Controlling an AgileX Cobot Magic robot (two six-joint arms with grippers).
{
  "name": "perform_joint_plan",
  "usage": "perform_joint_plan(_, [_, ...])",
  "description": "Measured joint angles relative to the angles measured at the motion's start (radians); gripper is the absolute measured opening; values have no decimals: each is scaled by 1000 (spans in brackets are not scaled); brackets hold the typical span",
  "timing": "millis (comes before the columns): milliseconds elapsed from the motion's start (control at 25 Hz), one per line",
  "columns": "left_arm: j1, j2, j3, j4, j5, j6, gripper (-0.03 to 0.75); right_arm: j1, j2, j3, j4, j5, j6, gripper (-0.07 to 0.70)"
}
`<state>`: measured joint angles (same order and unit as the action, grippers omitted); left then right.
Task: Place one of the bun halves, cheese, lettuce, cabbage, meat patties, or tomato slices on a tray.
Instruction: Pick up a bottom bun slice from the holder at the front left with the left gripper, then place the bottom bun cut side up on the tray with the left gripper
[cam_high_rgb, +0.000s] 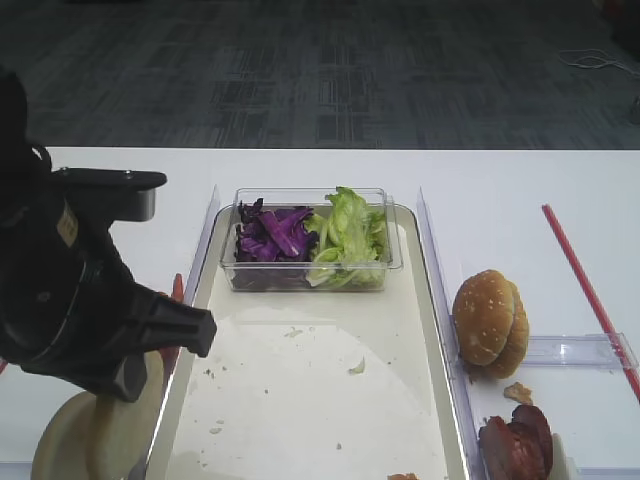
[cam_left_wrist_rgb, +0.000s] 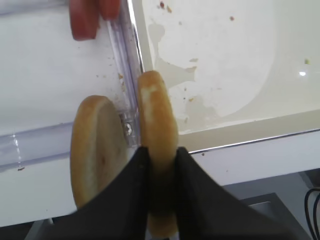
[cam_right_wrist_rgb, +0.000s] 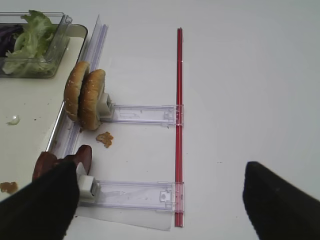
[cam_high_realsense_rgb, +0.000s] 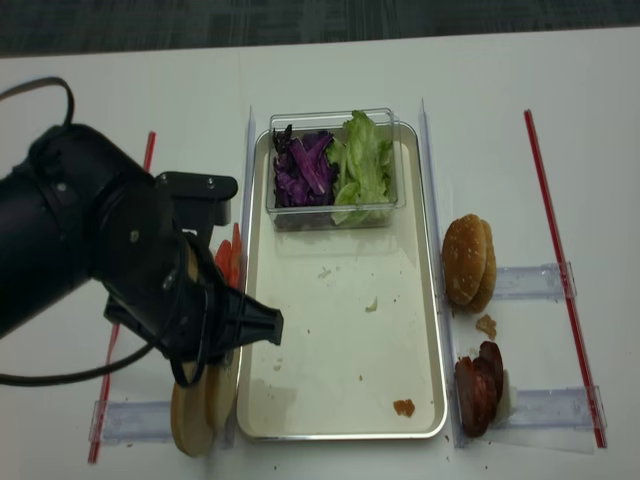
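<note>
The left gripper (cam_left_wrist_rgb: 161, 167) is clamped on one pale bun half (cam_left_wrist_rgb: 157, 130) standing on edge at the tray's (cam_left_wrist_rgb: 240, 127) near-left rim, so the tray floor lies toward two o'clock from it; the right gripper (cam_right_wrist_rgb: 160, 200), jaws apart, is farther off. I count two pale bun halves, the other (cam_left_wrist_rgb: 95, 150) at nine o'clock, and two sesame buns (cam_high_realsense_rgb: 468, 262).

Left arm bent low over the near left, its tool (cam_left_wrist_rgb: 161, 165) pointing down, dark fingers (cam_left_wrist_rgb: 131, 195) pinched together, right tool's fingers (cam_right_wrist_rgb: 282, 205) spread wide apart
</note>
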<state>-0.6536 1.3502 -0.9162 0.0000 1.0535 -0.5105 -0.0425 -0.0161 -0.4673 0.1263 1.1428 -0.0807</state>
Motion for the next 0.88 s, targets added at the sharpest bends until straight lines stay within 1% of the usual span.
perform_joint_plan(200, [0,-13,-43,0,18,12,98,0,0,0,0,0,0,693])
perform_joint_plan(440, [0,-15,-54,21,20,12,96,0,0,0,0,0,0,693])
perform_joint_plan(640, [4,-15,-54,21,-12,13,96,0,0,0,0,0,0,693])
perform_joint_plan(840, [44,-15,-54,-8,-36,16,95,0,0,0,0,0,0,693])
perform_joint_plan(880, [50,-15,-54,-20,-52,25,95,0,0,0,0,0,0,693])
